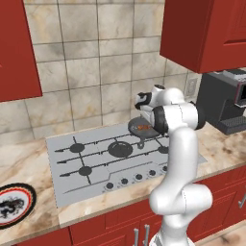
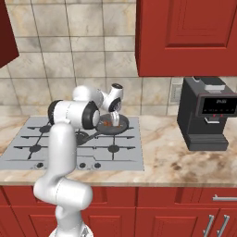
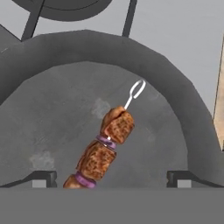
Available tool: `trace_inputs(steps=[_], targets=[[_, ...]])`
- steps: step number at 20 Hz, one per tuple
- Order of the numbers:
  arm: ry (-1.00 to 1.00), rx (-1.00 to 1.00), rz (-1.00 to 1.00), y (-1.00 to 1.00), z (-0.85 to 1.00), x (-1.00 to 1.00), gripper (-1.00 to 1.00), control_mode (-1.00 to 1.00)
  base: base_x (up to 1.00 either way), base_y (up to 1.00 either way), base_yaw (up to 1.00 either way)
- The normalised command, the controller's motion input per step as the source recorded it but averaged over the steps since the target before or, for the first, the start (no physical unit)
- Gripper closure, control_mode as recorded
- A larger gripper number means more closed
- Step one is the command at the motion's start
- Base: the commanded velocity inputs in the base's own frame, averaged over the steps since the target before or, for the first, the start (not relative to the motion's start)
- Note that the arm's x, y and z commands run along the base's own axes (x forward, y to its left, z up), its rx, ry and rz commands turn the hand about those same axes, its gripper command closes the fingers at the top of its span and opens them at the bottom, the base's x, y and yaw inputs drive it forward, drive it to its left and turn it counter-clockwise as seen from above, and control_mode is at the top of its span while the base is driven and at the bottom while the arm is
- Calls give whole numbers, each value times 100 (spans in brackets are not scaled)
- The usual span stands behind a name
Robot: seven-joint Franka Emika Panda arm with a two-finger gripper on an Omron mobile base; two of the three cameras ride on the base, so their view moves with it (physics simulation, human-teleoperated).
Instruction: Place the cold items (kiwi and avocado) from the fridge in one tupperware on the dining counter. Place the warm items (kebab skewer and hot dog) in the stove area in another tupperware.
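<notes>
Nearest the hand camera, the kebab skewer [image 3: 103, 151] was seen lying on the floor of a grey pan [image 3: 39, 127], its metal loop end pointed away and its meat chunks separated by purple onion rings. Both dark fingertips [image 3: 41, 178] were held spread wide on either side of the skewer, touching nothing. From the base cameras, the gripper [image 2: 114, 121] was found poised directly above the pan [image 2: 111, 127], which sat on the rear right burner of the stove [image 1: 81, 158]. A black coffee machine [image 2: 206, 115] was placed well apart on the marble counter [image 2: 171, 159], and a patterned plate [image 1: 12, 204] lay left of the stove.
</notes>
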Motion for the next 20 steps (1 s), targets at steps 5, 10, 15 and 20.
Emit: trace_inputs(steps=[5, 10, 15, 20], targets=[[0, 0, 0, 0, -25, -6, -100, -100, 0, 0, 0], [0, -1, 0, 9, -25, -20, -100, -100, 0, 0, 0], [0, 0, 0, 9, -22, -2, -100, -100, 0, 0, 0], [0, 0, 0, 0, -7, -5, -100, -100, 0, 0, 0]])
